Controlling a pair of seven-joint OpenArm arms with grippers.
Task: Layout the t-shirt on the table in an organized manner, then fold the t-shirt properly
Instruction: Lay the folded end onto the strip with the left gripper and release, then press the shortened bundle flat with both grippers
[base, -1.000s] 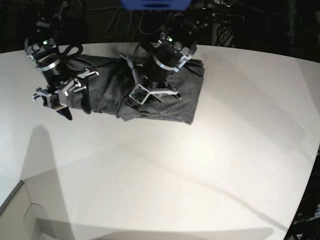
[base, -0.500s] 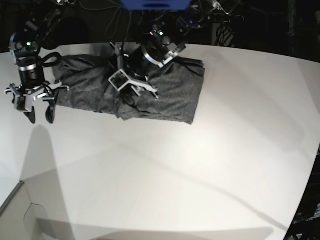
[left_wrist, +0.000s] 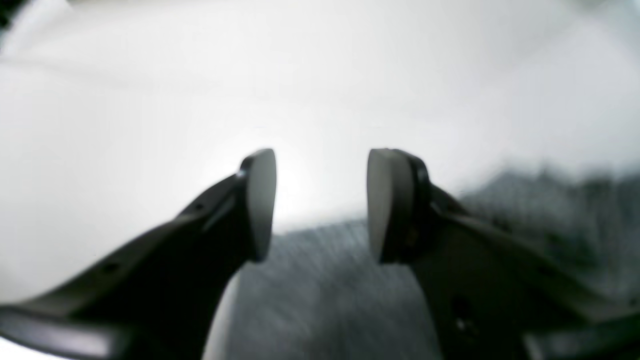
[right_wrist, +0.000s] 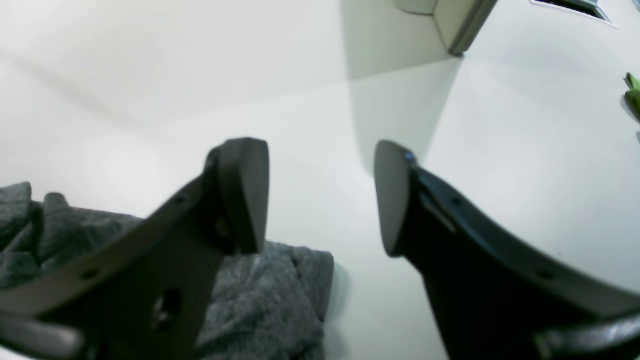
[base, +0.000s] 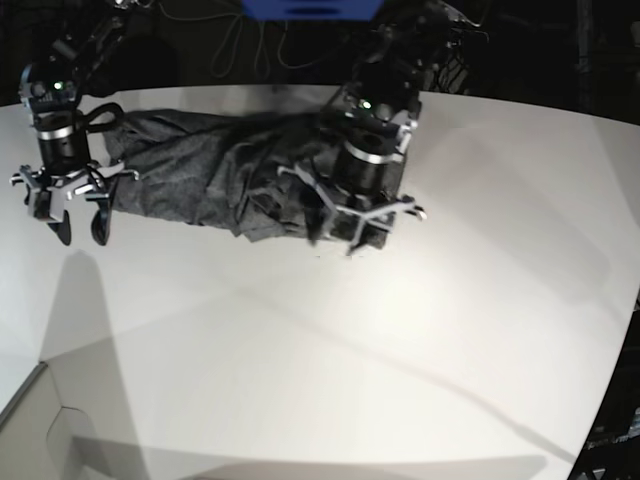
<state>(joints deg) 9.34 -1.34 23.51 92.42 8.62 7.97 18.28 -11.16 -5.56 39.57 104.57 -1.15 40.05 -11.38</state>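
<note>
The t-shirt (base: 215, 180) lies as a long, wrinkled bundle along the far side of the worktop (base: 400, 340) — gathered into a rough band with bunched ridges, not spread flat, and no sleeve or collar can be made out. By that look the laying-out step is not finished, and no neat fold shows yet; smoothing and every proper fold appear to be left. The left tool (base: 362, 222) hovers over the near end of the bundle on the base view's right, jaws apart with nothing between them, grey cloth just below its fingertips (left_wrist: 260, 200). The right tool (base: 68, 205) hangs at the other end, beside the cloth's edge — also spread wide and empty, bare worktop visible between its jaws in the wrist view.
</note>
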